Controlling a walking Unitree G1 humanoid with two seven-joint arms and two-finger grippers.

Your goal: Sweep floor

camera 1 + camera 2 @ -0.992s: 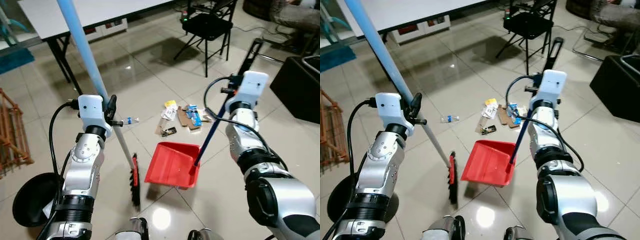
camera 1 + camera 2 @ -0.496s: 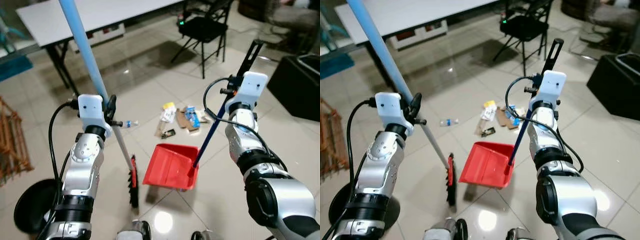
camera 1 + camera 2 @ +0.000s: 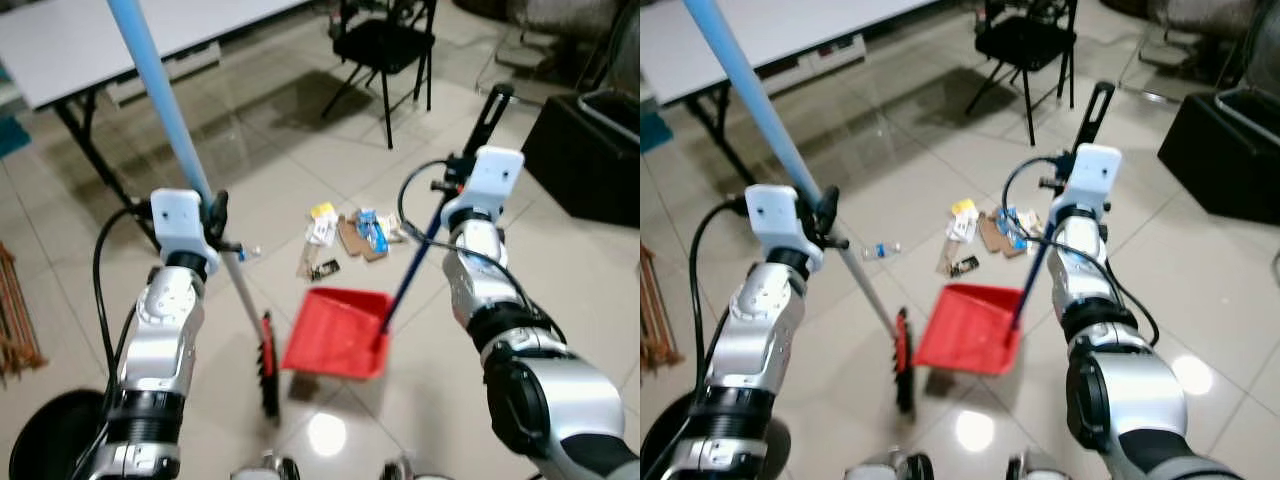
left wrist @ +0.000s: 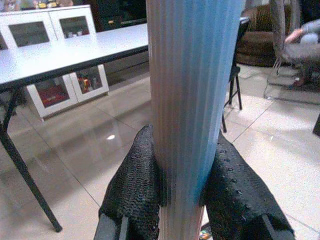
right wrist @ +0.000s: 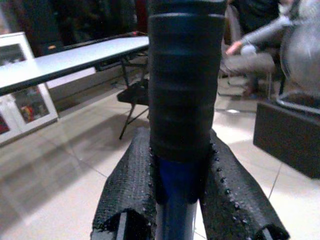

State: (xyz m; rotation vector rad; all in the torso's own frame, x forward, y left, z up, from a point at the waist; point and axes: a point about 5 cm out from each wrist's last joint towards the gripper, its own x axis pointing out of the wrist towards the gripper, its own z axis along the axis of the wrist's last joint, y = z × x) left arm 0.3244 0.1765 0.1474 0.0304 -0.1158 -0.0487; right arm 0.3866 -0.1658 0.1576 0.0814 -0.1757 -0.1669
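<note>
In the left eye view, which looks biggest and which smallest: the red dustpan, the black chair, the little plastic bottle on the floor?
1. Black chair, though it stands farther off, so its lead is likely greater than it looks.
2. Red dustpan, nearer the camera.
3. Plastic bottle, clearly the smallest.

No text can be read — the printing on the floor litter (image 3: 345,238) is too small and blurred.

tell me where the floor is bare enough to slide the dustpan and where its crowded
Bare tile lies between the red dustpan and the litter pile, and right of the pan toward the black bin. It is crowded at the pan's left, where the broom head stands close.
</note>
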